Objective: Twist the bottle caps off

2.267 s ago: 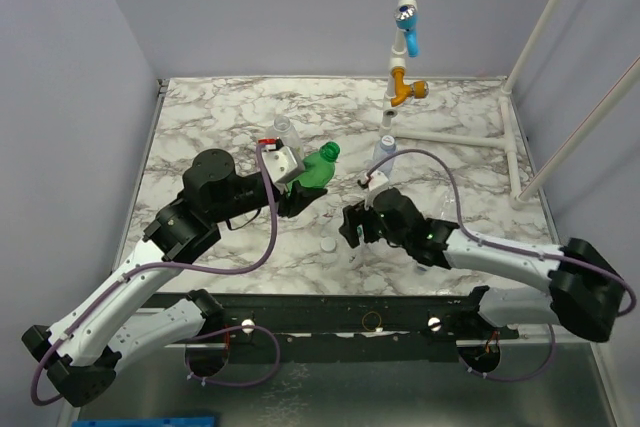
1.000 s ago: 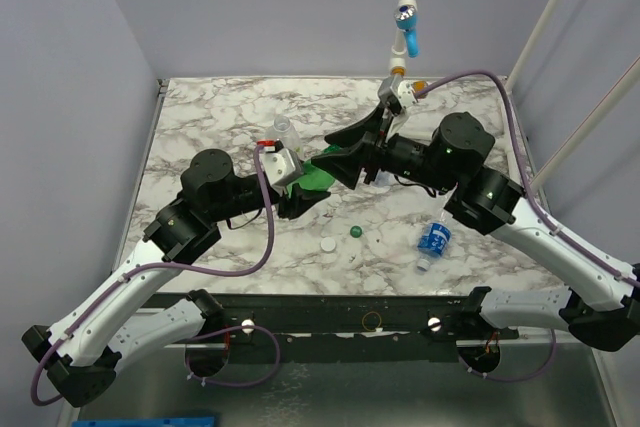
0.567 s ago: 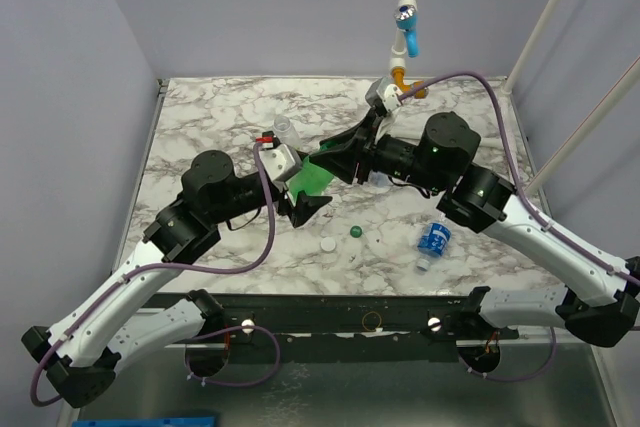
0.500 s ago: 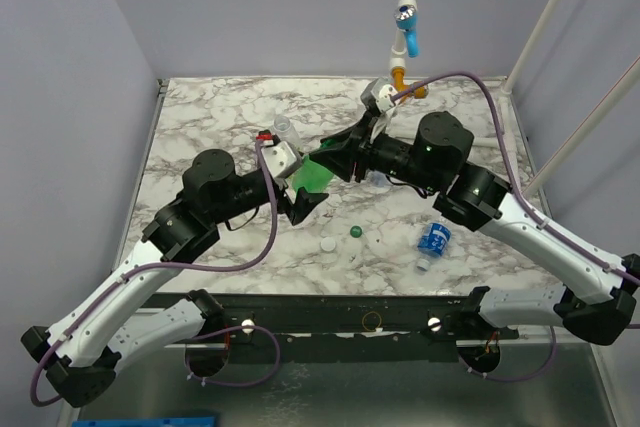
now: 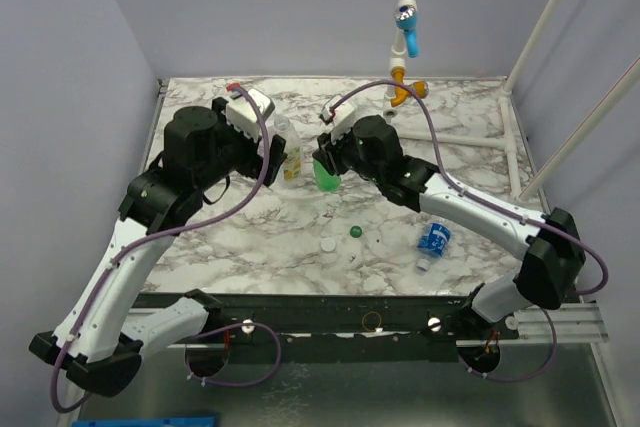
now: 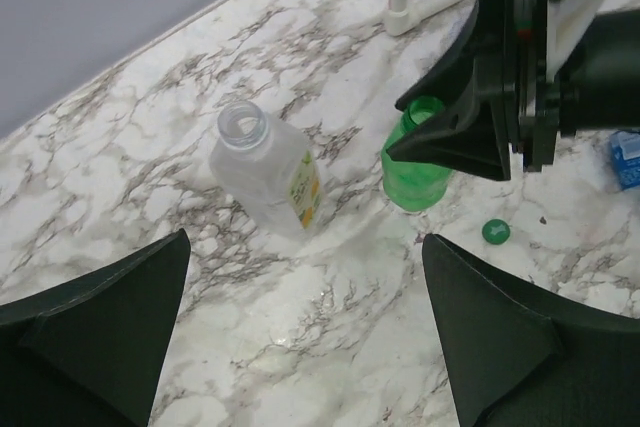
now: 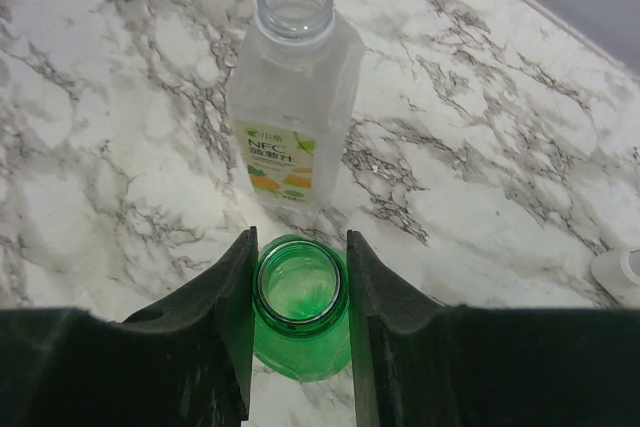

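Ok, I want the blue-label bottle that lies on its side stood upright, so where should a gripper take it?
Probably best to grip the blue-label bottle across its labelled middle, coming straight down from above. It lies flat on the table, its length pointing roughly toward the near edge, so its round sides are free and the fingers can straddle them crosswise.

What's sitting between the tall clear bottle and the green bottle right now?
Nothing: only bare marble table separates the tall clear bottle from the green bottle, clearest in the left wrist view.
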Controlling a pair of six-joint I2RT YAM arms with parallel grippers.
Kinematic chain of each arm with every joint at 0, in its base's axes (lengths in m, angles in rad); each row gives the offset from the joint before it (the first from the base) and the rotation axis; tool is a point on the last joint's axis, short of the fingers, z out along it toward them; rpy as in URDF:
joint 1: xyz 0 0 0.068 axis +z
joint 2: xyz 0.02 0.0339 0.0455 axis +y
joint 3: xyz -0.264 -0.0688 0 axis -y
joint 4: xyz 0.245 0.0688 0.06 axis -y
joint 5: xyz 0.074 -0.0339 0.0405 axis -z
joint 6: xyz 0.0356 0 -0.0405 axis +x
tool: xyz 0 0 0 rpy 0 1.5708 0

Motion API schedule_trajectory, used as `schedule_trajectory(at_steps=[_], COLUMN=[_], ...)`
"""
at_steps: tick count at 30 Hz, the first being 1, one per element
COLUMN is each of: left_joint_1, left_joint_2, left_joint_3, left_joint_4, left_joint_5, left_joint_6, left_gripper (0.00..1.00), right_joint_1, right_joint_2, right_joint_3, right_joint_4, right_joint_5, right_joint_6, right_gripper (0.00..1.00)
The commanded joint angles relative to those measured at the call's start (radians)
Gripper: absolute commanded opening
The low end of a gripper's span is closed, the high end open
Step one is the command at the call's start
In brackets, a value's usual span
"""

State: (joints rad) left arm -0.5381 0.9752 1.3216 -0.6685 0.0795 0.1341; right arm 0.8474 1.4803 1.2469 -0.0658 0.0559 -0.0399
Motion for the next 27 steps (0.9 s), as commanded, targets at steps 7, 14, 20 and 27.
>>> schedule_trajectory(at_steps=[7,14,20,27], left_joint_1=[0.13,0.145,0.147,0.147], left_joint_2=[0.108,0.105,0.097,0.074], left_joint_3=[0.102,0.115,0.101,0.072], left_joint_4=[-0.22,-0.251,-0.243,-0.241], left_joint_5=[-0.038,-0.007,0.015,0.065], left_joint_6=[-0.001,-0.029,-0.022,-0.009], left_gripper=[0.99,0.99,0.99,0.99], right_joint_1=[-0.004,-0.004,-0.005,-0.006], right_joint_2=[0.162,0.28,0.326,0.303], right_joint_3=[-0.177,-0.143,-0.137,-0.166], right_joint_4=[0.498,0.553,0.532,0.534], right_joint_5=[0.086,0.107,0.109,0.102], right_joint_6=[-0.05,-0.009,0.02,0.072], right_gripper=[0.01,0.01,0.01,0.41])
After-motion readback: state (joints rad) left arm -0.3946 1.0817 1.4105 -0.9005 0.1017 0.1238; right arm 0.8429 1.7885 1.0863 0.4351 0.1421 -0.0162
